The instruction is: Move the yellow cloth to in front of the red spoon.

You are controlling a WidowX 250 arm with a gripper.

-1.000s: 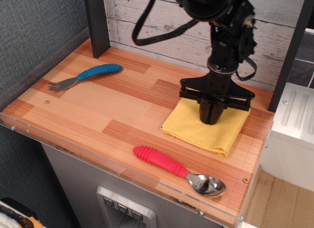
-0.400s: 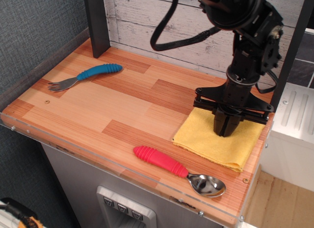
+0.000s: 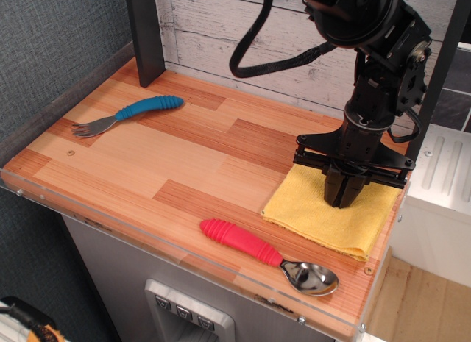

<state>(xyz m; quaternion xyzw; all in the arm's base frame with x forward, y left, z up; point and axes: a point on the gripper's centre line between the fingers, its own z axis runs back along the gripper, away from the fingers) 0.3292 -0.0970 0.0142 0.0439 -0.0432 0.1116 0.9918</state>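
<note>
Spoon with ribbed red plastic handle (image 3: pixel 254 248) lies nearest. Just behind, the mustard-yellow folded cloth (image 3: pixel 309 212) reaches the right table edge; it could slip off. Black gripper (image 3: pixel 346 198) presses it, jaws together, probably pinching fabric.

The gripper (image 3: pixel 348 197) points straight down with its tips on the cloth (image 3: pixel 316 213) — the cloth spreads out beneath the jaws and mostly to their left and front, at the right end of the table (image 3: pixel 191 165). The spoon (image 3: pixel 268 256) lies in front of the jaws and a little left, near the table's front edge, its bowl just in front of the cloth. The fork (image 3: pixel 129 114) lies far left of the jaws — well apart, slightly behind them.
</note>
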